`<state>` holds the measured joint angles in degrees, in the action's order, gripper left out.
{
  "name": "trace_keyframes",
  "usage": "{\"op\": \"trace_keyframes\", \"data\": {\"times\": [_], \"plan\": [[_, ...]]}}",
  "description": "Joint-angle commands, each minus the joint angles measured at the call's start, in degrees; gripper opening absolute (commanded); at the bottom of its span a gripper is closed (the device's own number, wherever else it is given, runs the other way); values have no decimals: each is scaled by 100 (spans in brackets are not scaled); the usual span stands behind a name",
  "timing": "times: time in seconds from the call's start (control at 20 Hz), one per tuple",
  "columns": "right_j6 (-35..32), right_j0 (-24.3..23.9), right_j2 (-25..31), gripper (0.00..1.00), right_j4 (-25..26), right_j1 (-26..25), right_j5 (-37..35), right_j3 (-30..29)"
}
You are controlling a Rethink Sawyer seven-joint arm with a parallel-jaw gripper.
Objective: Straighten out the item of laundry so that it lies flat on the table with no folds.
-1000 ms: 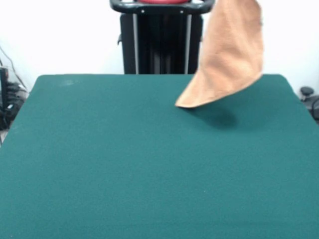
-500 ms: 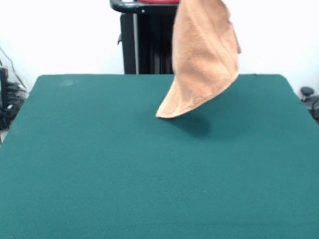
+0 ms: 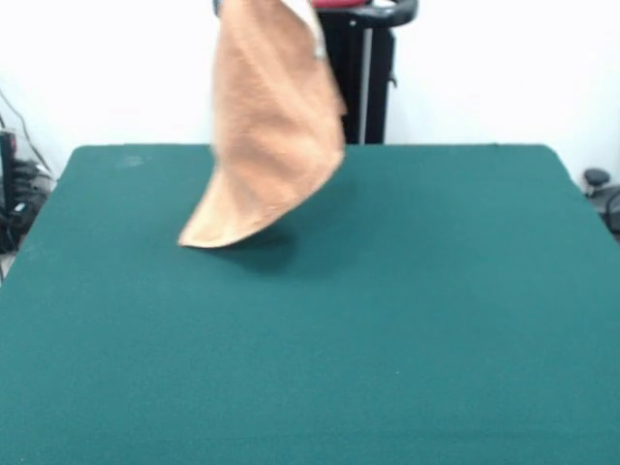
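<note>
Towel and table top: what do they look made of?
Towel: looks like terry cotton, orange-tan with a nubby, matte pile; it hangs limp in soft curves, its lowest corner near the surface. Exact fibre can't be told. Table: top looks like dark green felt or similar cloth covering, matte and finely grained with no glare; what lies underneath is hidden.

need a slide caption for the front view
Orange towel hangs from above the frame, its lowest corner at or just above the green table.

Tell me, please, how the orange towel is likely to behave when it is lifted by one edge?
Probably floppy: the towel hangs in a drooping curve, its lowest tip near the table. Likely light, and apt to swing.
</note>
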<state>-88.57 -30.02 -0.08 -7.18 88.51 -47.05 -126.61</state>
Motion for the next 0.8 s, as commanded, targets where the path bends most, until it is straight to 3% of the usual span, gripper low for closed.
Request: {"op": "trace_keyframes", "data": {"times": [0.05, 0.35, 0.65, 0.8], "plan": [[2390, -389, 141, 0, 195, -263, 593, -768], [1855, -187, 219, 0, 105, -287, 924, -984], [762, 254, 498, 0, -237, -763, 2011, -1359], [244, 376, 788, 0, -456, -1088, 2918, -1577]]}}
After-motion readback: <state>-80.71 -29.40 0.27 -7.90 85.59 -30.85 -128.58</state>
